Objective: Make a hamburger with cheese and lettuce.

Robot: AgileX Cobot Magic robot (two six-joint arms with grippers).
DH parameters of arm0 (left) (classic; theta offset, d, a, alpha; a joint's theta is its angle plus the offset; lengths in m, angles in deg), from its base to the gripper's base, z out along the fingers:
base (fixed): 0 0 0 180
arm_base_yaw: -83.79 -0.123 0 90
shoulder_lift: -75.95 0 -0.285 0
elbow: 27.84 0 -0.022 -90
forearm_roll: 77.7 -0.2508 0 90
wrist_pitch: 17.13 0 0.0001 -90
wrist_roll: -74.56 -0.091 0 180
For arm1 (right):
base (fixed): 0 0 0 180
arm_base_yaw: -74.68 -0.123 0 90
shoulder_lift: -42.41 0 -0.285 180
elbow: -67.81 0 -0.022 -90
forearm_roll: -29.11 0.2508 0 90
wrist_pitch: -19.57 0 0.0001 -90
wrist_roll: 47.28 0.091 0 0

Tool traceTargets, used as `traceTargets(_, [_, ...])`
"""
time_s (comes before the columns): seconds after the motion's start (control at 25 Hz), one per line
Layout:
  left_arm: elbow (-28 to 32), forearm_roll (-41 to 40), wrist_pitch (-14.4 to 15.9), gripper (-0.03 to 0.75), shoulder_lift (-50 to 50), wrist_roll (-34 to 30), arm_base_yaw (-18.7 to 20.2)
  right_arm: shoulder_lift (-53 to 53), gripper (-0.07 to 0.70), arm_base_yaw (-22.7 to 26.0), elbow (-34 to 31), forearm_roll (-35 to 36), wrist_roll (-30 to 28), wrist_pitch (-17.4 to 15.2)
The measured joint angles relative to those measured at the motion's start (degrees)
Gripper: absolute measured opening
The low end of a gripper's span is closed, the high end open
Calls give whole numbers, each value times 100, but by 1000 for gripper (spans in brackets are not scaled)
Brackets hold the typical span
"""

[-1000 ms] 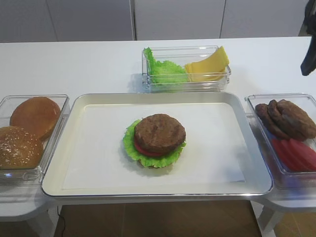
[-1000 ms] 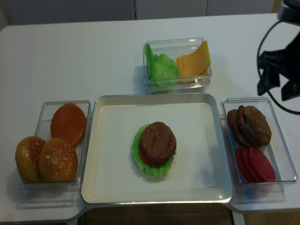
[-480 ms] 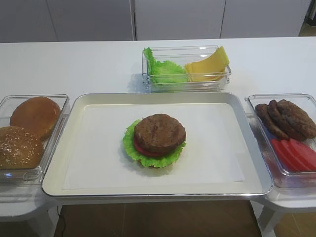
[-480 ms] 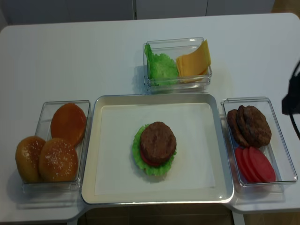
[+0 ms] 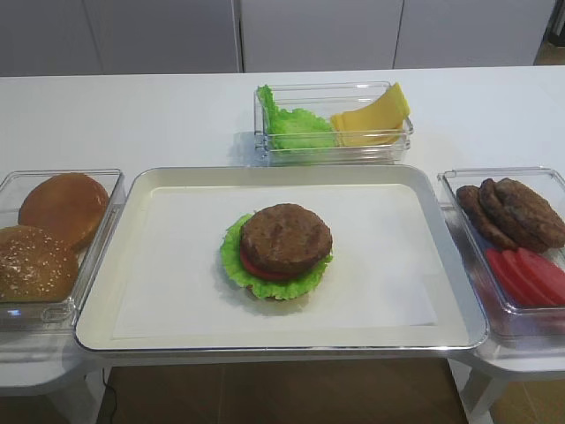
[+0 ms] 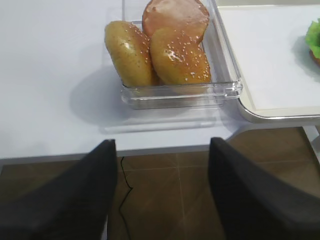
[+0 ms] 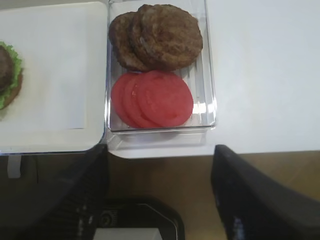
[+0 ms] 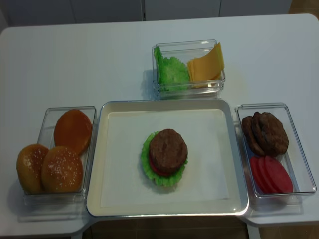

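Cheese waiting far from both hands

Hamburger (image 5: 276,252) is sitting mid-tray, patty uppermost; the cheese (image 5: 372,117) is leaning in the far container beyond it. Both the right hand (image 7: 160,200) and left hand (image 6: 162,192) are hanging spread and empty off the table's near edge; the right looks slightly nearer the cheese.

1. The hamburger (image 7: 7,75) is cut off by the right wrist view's left edge; only part of its lettuce and patty shows.
2. Both grippers' fingers (image 6: 65,200) are dark blurs cut off at the bottom edges.
3. Under the hamburger's patty (image 5: 286,237), the lower layers are mostly hidden.
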Motion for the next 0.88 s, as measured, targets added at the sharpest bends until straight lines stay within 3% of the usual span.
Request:
traceTargets(0.6, [0, 0, 0, 433, 0, 0, 0, -3607, 501, 12, -1171, -218, -75, -119])
traceTargets(0.88, [0, 0, 0, 433, 0, 0, 0, -3776, 501, 12, -1846, -320, -79, -139])
